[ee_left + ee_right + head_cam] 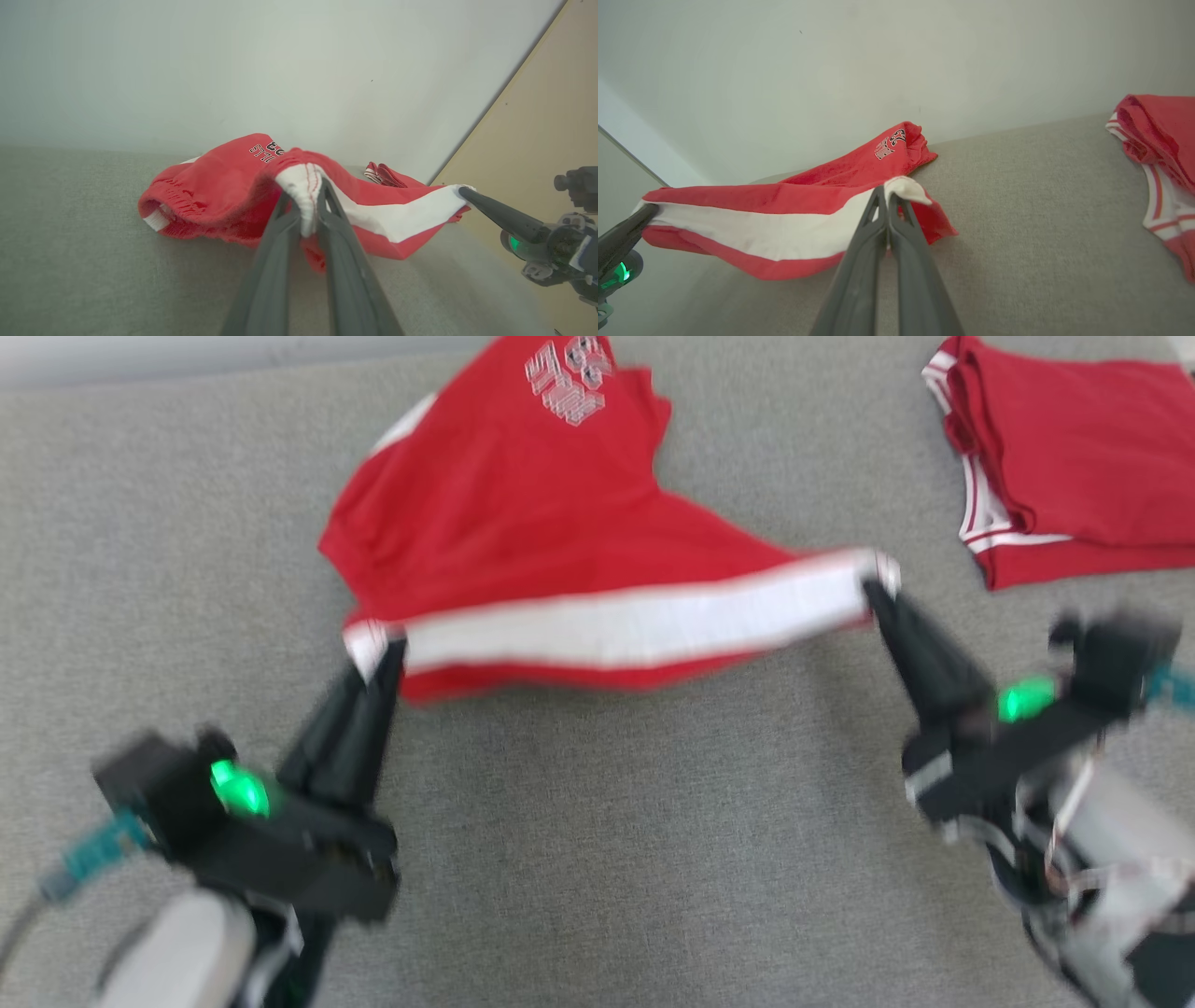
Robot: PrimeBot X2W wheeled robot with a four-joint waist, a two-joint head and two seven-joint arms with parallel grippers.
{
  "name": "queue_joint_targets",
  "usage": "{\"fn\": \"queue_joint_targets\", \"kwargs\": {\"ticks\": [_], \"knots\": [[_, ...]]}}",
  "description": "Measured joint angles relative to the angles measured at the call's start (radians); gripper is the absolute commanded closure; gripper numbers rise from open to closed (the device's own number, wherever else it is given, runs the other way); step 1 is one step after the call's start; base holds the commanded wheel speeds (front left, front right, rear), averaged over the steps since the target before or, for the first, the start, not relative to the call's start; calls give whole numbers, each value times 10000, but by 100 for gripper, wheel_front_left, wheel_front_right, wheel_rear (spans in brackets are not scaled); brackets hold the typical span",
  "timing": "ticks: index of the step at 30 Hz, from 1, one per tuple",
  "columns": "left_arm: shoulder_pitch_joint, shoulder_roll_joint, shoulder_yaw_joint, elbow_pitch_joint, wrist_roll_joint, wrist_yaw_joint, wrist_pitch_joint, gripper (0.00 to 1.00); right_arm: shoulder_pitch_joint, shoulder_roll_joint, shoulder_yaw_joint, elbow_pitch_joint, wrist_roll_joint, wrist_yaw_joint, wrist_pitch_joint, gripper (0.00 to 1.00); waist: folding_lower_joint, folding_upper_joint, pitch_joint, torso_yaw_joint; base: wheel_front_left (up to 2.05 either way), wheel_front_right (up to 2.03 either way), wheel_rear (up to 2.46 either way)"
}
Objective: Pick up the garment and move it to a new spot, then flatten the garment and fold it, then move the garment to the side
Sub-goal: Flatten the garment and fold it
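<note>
1. My left claw point(381, 651) is clenched on the left end of the white band point(635, 621). My right claw point(879, 586) is clenched on the band's right end.
2. The band is stretched between the claws, lifted off the grey fabric surface point(607, 859).
3. Beyond it, the red garment point(523, 513) trails back in creases. Its far part rests on the surface, and the pale lettering point(565, 378) faces up.
4. Far right, a second red garment point(1083, 457) with white stripes lies folded, well apart.
</note>
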Motion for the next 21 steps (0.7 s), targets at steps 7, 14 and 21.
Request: {"fn": "queue_joint_targets", "kwargs": {"ticks": [7, 14, 21], "knots": [[2050, -554, 261, 29, 825, -272, -2, 100, 3026, -42, -803, -506, -491, 0, -86, 100, 1, 0, -599, 88, 0, 0, 0], [3555, -798, 378, 167, 1499, -447, -8, 100, 5703, 533, -1703, -947, -1089, 0, -4, 100, 1, 0, -1110, 209, 0, 0, 0], [4518, -828, 593, 213, 1739, -527, -10, 100, 7812, 1381, -2485, -1758, -2027, 0, 633, 100, 1, 0, -1550, 353, 0, 0, 0]]}}
